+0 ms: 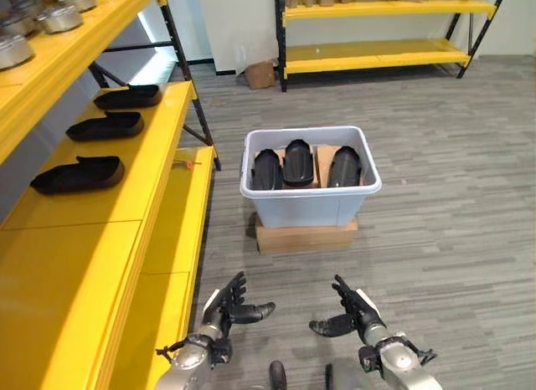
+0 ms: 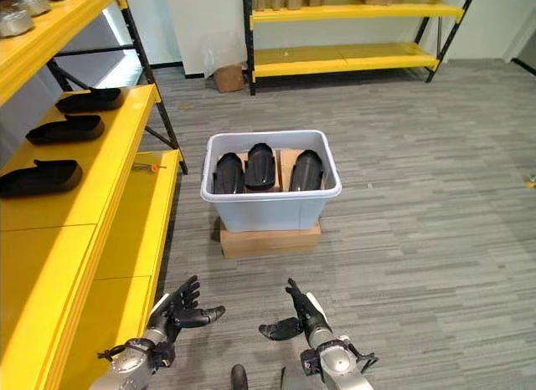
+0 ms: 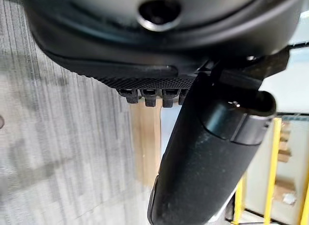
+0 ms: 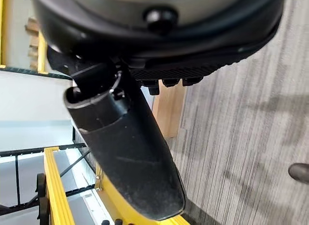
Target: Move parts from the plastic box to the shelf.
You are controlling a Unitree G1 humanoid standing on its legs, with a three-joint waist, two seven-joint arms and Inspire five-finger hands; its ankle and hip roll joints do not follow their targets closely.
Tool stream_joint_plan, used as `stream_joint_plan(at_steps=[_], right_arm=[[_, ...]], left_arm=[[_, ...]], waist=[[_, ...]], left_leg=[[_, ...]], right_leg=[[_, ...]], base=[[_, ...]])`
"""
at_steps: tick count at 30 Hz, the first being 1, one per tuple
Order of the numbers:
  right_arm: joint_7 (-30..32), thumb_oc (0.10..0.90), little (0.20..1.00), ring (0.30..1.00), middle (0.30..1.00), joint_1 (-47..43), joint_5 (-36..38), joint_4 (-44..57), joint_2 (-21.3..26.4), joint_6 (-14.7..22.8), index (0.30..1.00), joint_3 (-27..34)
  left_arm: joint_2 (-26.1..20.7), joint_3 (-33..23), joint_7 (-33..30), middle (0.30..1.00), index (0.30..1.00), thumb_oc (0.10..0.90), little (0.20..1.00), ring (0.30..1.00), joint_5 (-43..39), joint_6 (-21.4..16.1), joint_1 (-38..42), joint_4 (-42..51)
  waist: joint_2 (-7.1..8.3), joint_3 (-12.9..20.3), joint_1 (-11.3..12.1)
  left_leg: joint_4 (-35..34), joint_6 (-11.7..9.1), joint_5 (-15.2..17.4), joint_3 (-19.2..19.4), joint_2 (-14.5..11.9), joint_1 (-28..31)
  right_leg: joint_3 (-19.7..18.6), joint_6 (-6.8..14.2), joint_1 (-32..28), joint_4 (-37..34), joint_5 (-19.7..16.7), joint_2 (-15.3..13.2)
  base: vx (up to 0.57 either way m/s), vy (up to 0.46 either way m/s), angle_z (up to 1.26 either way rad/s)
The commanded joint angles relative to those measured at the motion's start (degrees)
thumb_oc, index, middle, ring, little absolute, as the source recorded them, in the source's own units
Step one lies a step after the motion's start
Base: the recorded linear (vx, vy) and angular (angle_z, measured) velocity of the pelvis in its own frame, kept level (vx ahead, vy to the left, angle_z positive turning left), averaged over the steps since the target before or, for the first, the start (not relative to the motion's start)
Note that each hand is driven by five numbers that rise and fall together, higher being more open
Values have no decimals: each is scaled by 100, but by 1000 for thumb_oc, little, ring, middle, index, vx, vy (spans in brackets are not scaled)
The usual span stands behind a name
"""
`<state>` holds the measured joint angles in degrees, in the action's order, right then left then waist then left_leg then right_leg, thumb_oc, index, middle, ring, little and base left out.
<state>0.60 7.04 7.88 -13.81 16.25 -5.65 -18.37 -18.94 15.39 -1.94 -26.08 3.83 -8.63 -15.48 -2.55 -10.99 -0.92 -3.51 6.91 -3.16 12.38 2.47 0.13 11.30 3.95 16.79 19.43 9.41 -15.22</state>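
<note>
Three black parts (image 1: pixel 299 165) sitting upright in the plastic box (image 1: pixel 310 202), dead ahead on the floor, propped on a flat cardboard box (image 1: pixel 306 236). Three more of the same parts (image 1: pixel 79 174) already laid out in a row on the yellow shelf (image 1: pixel 159 130) off to the left. Some round metal pieces (image 1: pixel 59 17) up on the level above.

Left hand (image 1: pixel 226 307) and right hand (image 1: pixel 352 313) both near, low in front, fingers spread and loose, holding nothing. Well short of the box, nothing touched.

Looks like the gap between trips: nothing in hand, next part not yet picked. So probably reach-for-the-box time. Calls for stepping or leaning in closer first, then dropping a hand over the rim onto one of the parts, likely the left or middle one since those sit nearest the shelf side. Parts packed close together, so a clean grip without bumping the neighbour could be fiddly. Free space on the near end of the shelf for the drop.
</note>
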Motion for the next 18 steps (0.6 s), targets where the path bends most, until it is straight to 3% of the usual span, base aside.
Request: stream_joint_plan(at_steps=[1, 7, 8, 12, 13, 14, 15, 16, 17, 18], right_arm=[[-15, 900, 1000, 1000, 1000, -261, -241, 502, -20, 327, 1000, 180], [30, 900, 1000, 1000, 1000, -248, -113, 480, 42, 348, 1000, 208], [76, 900, 1000, 1000, 1000, -276, -53, 463, 105, 386, 1000, 220], [127, 900, 1000, 1000, 1000, -332, -4, 464, 214, 434, 1000, 241], [134, 900, 1000, 1000, 1000, -326, -4, 475, 273, 438, 1000, 267], [133, 900, 1000, 1000, 1000, -325, -4, 475, 274, 437, 1000, 268], [131, 900, 1000, 1000, 1000, -312, 14, 481, 302, 440, 1000, 274], [123, 900, 1000, 1000, 1000, -286, 12, 504, 357, 446, 1000, 314], [122, 900, 1000, 1000, 1000, -288, 12, 504, 354, 446, 1000, 314], [110, 900, 1000, 1000, 1000, -237, -29, 544, 423, 436, 1000, 344]], left_arm=[[-15, -378, 56, 1000, 1000, 900, 1000, 1000, 137, -461, 166, 527], [51, -323, 45, 1000, 1000, 900, 1000, 1000, 115, -444, 252, 426], [58, -263, 27, 1000, 1000, 900, 1000, 1000, 76, -432, 347, 397], [88, -194, 27, 1000, 1000, 900, 1000, 1000, 15, -461, 450, 377], [105, -179, 30, 1000, 1000, 900, 1000, 1000, -9, -467, 448, 364], [105, -178, 30, 1000, 1000, 900, 1000, 1000, -9, -467, 449, 364], [105, -179, 31, 1000, 1000, 900, 1000, 1000, -45, -465, 432, 371], [77, -192, 40, 1000, 1000, 900, 1000, 1000, -89, -457, 393, 401], [74, -193, 40, 1000, 1000, 900, 1000, 1000, -89, -457, 395, 401], [48, -200, 55, 1000, 1000, 900, 1000, 1000, -90, -433, 304, 417]], waist=[[74, 129, -129], [130, 359, -167], [112, 404, -213], [101, 392, -264], [139, 365, -249], [136, 366, -255], [192, 328, -220], [323, 207, -125], [335, 223, -137], [468, 143, -41]], left_leg=[[-149, -514, 462, -589, -206, 922], [-60, -703, 558, -659, -497, 999], [152, -788, 493, -672, -683, 925], [650, -891, 389, -692, -903, 774], [1196, -931, 150, -721, -994, 586], [1221, -935, 161, -730, -1000, 569], [1648, -946, -38, -762, -1001, 411], [2884, -974, -396, -891, -994, -101], [2879, -972, -414, -900, -981, -128], [3491, -933, -498, -863, -926, -437]], right_leg=[[-36, 256, -398, -1234, -2082, 121], [70, 67, -747, -1443, -1796, 506], [50, -34, -781, -1412, -1666, 648], [15, -197, -843, -1398, -1474, 851], [-20, -330, -981, -1442, -1364, 962], [-13, -334, -981, -1444, -1364, 966], [-42, -420, -1095, -1481, -1318, 1010], [-29, -591, -1316, -1536, -1234, 1085], [-20, -590, -1298, -1544, -1245, 1072], [-5, -678, -1501, -1646, -1167, 1089]], base=[[272, -237, -34], [205, -209, 15], [116, -155, 0], [143, -187, -13], [140, -171, -10], [127, -167, -5], [109, -218, -8], [107, -216, -6], [165, -263, -6], [129, -135, -9]])
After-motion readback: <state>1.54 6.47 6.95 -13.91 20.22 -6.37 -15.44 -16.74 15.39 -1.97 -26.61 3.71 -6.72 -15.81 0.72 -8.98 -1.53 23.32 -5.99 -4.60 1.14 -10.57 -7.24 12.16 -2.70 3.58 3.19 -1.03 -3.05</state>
